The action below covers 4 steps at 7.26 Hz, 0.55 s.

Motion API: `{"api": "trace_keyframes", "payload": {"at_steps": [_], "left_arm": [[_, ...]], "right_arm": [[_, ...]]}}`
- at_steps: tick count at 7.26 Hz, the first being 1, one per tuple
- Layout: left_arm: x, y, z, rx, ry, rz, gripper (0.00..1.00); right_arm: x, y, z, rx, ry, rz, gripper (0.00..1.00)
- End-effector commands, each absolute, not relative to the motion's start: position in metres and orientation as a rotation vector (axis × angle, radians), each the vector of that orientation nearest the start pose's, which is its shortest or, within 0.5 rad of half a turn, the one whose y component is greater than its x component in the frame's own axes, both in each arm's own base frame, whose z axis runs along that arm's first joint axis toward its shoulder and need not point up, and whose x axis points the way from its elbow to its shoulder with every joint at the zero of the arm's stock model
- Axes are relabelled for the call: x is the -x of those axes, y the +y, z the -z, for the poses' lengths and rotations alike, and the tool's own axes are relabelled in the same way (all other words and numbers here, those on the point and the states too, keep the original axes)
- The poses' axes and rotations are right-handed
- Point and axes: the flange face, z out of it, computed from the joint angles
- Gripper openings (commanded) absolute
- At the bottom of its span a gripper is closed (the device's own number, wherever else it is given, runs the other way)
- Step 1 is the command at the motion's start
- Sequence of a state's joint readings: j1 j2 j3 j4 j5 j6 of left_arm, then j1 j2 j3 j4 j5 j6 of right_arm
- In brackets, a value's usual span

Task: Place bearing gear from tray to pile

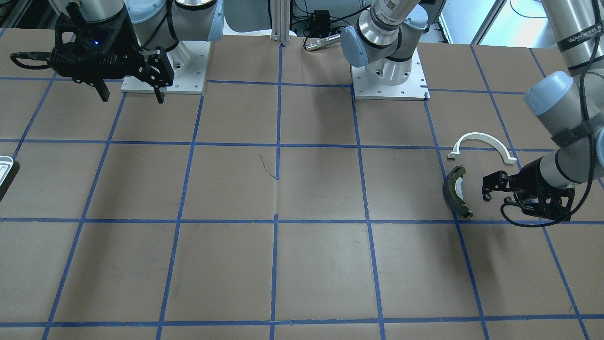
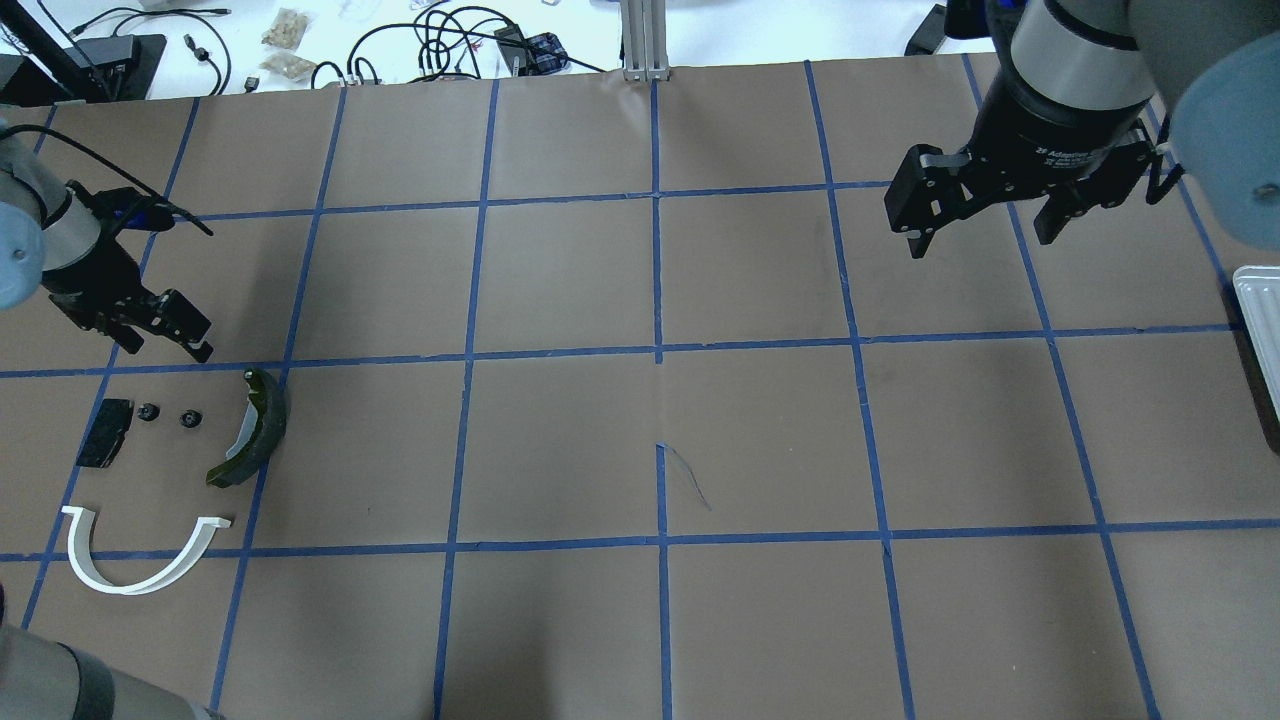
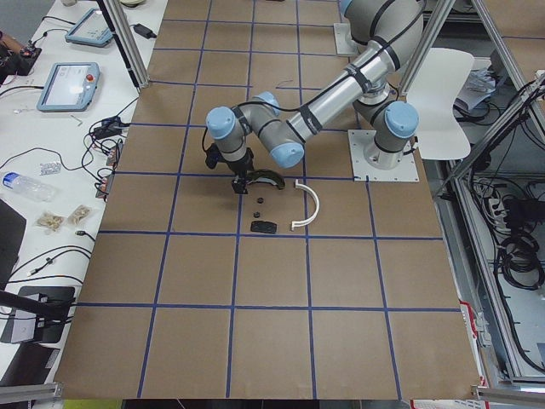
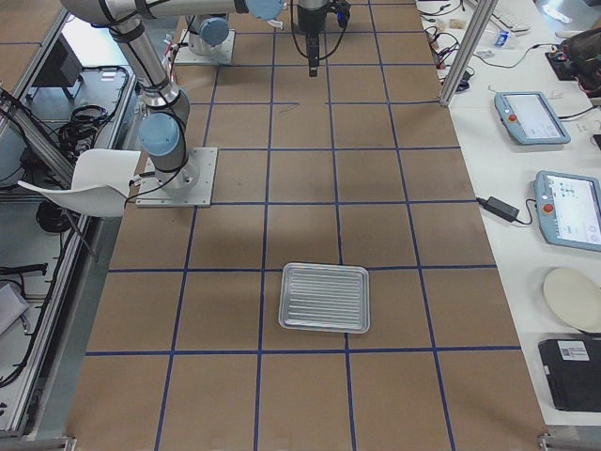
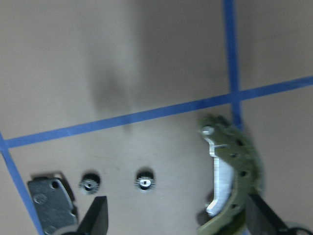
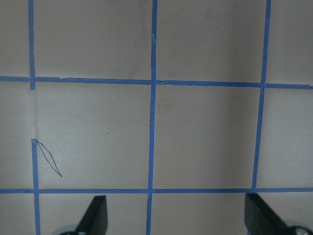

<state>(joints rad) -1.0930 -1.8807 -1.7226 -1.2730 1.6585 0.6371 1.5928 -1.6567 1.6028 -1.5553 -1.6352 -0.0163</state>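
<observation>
Two small black bearing gears lie on the table in the pile, between a black rectangular pad and a dark brake shoe with olive rim. A white half-ring arch lies nearer the robot. My left gripper hovers just beyond the gears, open and empty. In the left wrist view the gears sit between my spread fingertips. The white ridged tray looks empty. My right gripper is open and empty, raised over bare table.
Blue tape lines grid the brown table. The arm bases stand at the robot's side of the table. Cables and small parts lie beyond the far table edge.
</observation>
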Motion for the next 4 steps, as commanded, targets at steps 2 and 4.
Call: {"api": "trace_keyframes", "payload": {"at_steps": [2,4], "left_arm": [[0.002,-0.549,-0.366,-0.143,3.098,-0.227,1.00],[0.108,-0.553,-0.456,-0.044,3.104,-0.141,1.00]], "right_arm": [[-0.137,-0.456,-0.512,0.057,3.205,0.064,1.00],[-0.137,-0.458,-0.512,0.061,3.204,0.081,1.00]]}}
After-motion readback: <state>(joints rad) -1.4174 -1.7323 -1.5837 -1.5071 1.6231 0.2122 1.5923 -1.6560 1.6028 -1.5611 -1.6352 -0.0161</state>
